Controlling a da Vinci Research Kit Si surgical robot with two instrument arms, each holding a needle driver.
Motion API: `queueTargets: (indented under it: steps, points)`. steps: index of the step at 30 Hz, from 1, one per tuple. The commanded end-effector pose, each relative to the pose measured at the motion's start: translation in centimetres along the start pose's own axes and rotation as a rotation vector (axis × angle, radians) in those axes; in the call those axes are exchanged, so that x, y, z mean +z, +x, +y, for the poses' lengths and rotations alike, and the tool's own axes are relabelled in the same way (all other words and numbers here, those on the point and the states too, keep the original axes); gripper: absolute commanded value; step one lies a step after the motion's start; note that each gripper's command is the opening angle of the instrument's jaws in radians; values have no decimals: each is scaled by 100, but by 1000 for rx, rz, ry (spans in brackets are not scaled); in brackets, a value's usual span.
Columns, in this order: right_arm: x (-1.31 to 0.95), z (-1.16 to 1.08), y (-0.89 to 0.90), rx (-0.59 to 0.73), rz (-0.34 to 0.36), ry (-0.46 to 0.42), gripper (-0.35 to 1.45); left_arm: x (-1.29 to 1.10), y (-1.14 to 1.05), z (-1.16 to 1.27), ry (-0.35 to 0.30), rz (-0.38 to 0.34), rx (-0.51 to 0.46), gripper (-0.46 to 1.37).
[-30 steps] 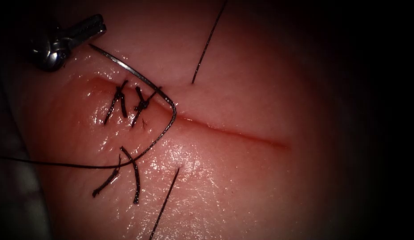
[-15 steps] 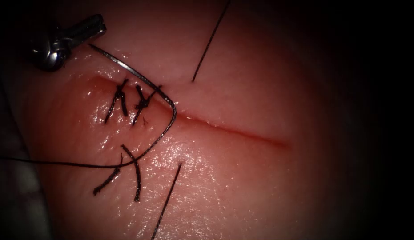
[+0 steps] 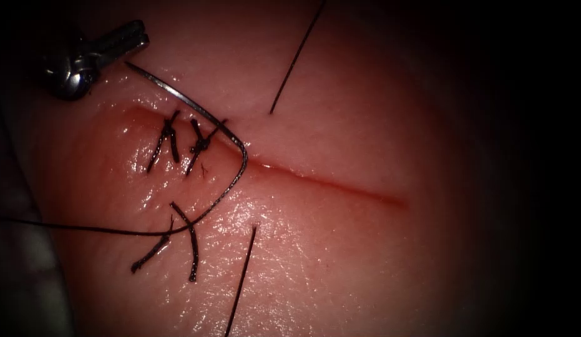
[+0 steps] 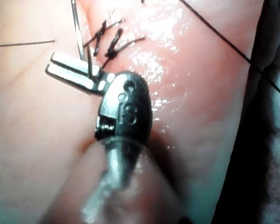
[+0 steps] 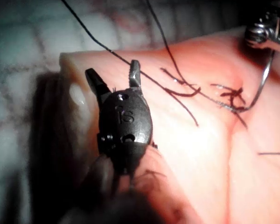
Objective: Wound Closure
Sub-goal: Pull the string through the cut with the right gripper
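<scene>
Left tool (image 3: 125, 42) clamped on needle (image 3: 237, 146) near its tip end, at the cut's (image 3: 327, 181) left end; needle lies on the tissue (image 3: 340, 262), not in it. Right tool (image 5: 115, 83) jaws apart, holding nothing, thread (image 5: 144, 74) passing beside it.

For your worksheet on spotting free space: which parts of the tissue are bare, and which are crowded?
Bare: the tissue right of the thread, along the open cut. Crowded: the left end, with knots, cut ends, and the needle held by the left pincer. The right pincer is open.
</scene>
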Motion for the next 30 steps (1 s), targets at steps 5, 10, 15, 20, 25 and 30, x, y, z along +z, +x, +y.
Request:
queueTargets:
  steps: [5,10,15,20,25,30]
  points:
    - [-13,26,-17,1,-13,-45,108,0,0,0,-2,0,0,-39]
    - [-15,57,-48,-34,-48,-76,105,0,0,0,-2,0,0,-39]
    - [-15,81,-75,-28,-69,-104,103,0,0,0,-2,0,0,-39]
    - [-15,94,-93,-23,-77,-126,102,0,0,0,-2,0,0,-39]
    - [-12,101,-106,-28,-84,-140,102,0,0,0,-2,0,0,-39]
    - [-6,105,-113,-28,-88,-145,102,0,0,0,-2,0,0,-39]
